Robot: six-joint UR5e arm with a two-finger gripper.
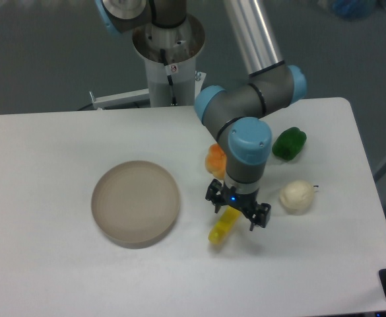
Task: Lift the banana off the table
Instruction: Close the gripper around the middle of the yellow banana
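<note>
The yellow banana (pixel 221 228) lies on the white table (pixel 47 198), just right of the round dish, with its upper end under my gripper. My gripper (pixel 237 214) points down over that end. Its two dark fingers (pixel 214 197) stand wide apart on either side of the banana, open and not pressing on it. The banana's lower end sticks out toward the front left.
A round beige-grey dish (pixel 135 202) sits left of the banana. An orange lobed fruit (pixel 215 160) is partly hidden behind my wrist. A green pepper-like toy (pixel 289 143) and a cream-white lump (pixel 295 197) lie to the right.
</note>
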